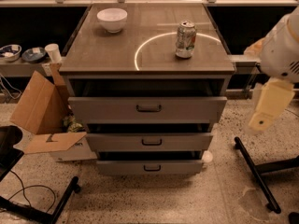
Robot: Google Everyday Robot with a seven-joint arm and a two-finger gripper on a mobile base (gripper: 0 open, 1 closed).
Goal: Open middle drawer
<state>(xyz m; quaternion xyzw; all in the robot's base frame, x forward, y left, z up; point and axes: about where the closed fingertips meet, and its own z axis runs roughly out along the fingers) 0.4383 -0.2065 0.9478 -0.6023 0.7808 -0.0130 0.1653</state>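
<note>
The middle drawer (pixel 150 142) sits just below the centre of the view, towards 6 o'clock. It is the second of three grey fronts stacked on the cabinet (pixel 224 85), with a small dark handle at its middle and a dark gap above its top edge.

Nearest the camera, at 7 o'clock, a black stand foot (pixel 65 197) and a loose cable (pixel 28 190) lie on the speckled floor. At 4 o'clock a black bar-shaped leg (pixel 256 171) crosses the floor.

The lowest drawer (pixel 149 167) sits directly under the middle one, and a small white round thing (pixel 207 157) lies by its right end. Directly above the middle drawer is the taller top drawer (pixel 148 108), which has a wider handle.

An open cardboard box (pixel 39 111) leans beside the cabinet at 9 o'clock. At 3 o'clock the gripper (pixel 268 107) hangs from the white arm (pixel 282 45), well to the right of the cabinet and touching none of the drawers. It stands fully open and holds nothing.

Farther back on the cabinet top, a drinks can (pixel 186 40) stands upright at 1 o'clock inside a bright ring of light. A white bowl (pixel 112 19) rests at 11 o'clock.
</note>
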